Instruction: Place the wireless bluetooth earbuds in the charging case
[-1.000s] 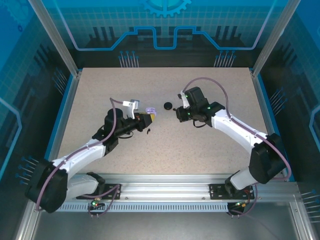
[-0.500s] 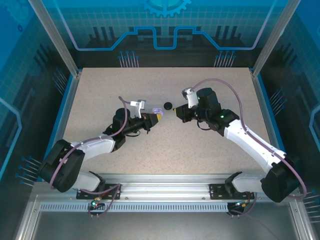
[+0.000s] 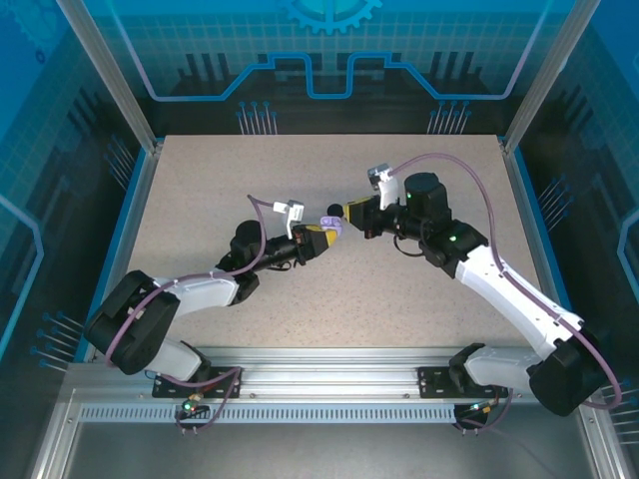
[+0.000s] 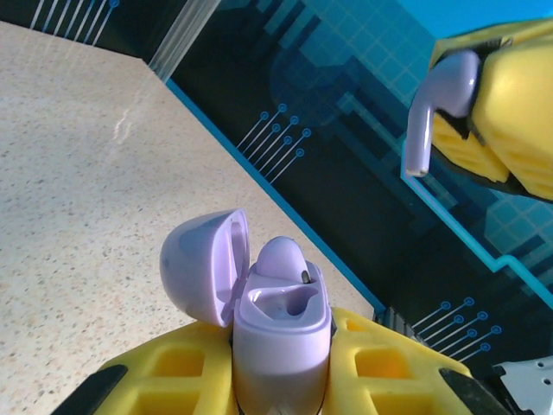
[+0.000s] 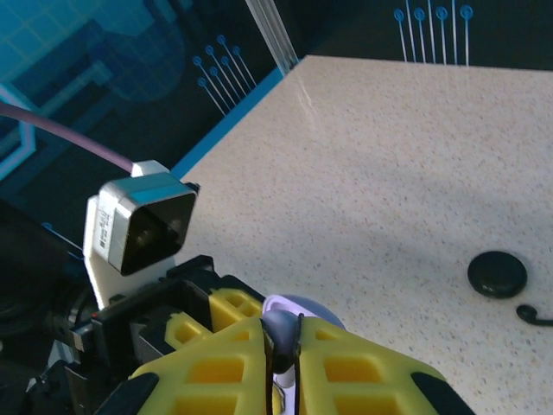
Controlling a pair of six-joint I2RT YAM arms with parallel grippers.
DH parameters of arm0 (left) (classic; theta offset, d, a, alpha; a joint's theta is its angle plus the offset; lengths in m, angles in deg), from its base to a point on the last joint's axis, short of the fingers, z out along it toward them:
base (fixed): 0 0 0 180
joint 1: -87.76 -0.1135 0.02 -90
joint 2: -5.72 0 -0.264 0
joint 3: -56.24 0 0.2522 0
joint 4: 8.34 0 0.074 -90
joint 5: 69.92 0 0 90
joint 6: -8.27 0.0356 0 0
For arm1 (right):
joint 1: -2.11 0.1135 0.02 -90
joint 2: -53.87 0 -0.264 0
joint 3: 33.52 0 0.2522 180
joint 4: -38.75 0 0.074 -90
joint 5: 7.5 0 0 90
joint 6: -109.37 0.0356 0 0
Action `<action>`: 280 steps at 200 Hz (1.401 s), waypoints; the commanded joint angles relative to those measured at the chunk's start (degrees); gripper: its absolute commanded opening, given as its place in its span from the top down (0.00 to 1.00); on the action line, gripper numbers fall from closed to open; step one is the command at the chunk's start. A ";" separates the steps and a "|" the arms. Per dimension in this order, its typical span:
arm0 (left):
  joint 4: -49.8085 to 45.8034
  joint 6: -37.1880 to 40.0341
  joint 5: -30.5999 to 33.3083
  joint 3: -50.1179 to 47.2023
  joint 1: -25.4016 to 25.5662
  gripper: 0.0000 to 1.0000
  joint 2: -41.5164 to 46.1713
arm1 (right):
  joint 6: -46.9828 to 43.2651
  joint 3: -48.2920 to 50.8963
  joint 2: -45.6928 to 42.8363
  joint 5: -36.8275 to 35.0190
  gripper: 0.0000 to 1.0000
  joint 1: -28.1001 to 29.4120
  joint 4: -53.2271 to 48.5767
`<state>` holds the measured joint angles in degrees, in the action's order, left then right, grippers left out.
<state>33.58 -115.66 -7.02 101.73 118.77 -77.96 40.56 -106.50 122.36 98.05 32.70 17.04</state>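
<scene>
Grippers both clenched: left gripper (image 4: 281,385) on lavender case (image 4: 278,324), lid open, seated earbud (image 4: 280,258) inside; right gripper (image 5: 281,346) pinching lavender earbud (image 4: 439,99), stem exposed. Case base hidden between pads.

In the left wrist view, the lavender charging case (image 4: 281,333) has its lower body hidden inside the left gripper (image 4: 281,380) and cut by the bottom edge. The right gripper (image 4: 475,121) runs off the right edge, covering part of the lavender earbud (image 4: 441,91). In the right wrist view, a black earbud (image 5: 536,315) is clipped by the right edge.
</scene>
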 commanded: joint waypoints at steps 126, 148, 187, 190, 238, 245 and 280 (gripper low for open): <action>7.71 5.08 -0.50 1.95 2.99 0.91 5.00 | -1.15 -0.33 -3.56 3.12 0.87 3.72 3.20; 7.60 5.13 -0.34 1.94 3.25 0.91 5.78 | -1.50 -0.46 -3.44 3.32 0.87 4.25 3.02; 7.35 5.52 -0.24 1.85 3.59 0.91 6.67 | -2.20 -1.14 -2.76 3.35 0.87 5.15 2.28; 7.34 5.49 -0.16 1.85 3.58 0.91 6.70 | -2.27 -1.17 -2.77 3.35 0.87 5.18 2.24; 6.64 5.54 0.64 1.76 3.70 0.91 7.61 | -3.07 -1.25 -2.57 2.86 0.86 5.78 1.62; 6.55 5.63 0.69 1.70 3.69 0.91 7.73 | -3.10 -1.29 -2.57 2.93 0.86 5.80 1.53; 5.88 5.96 1.52 1.59 3.69 0.91 8.34 | -3.45 -1.42 -2.77 2.71 0.86 5.86 0.89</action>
<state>38.37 -111.60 -6.71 101.79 122.07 -71.49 38.37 -106.52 119.78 100.76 37.77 18.50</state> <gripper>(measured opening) 0.218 0.138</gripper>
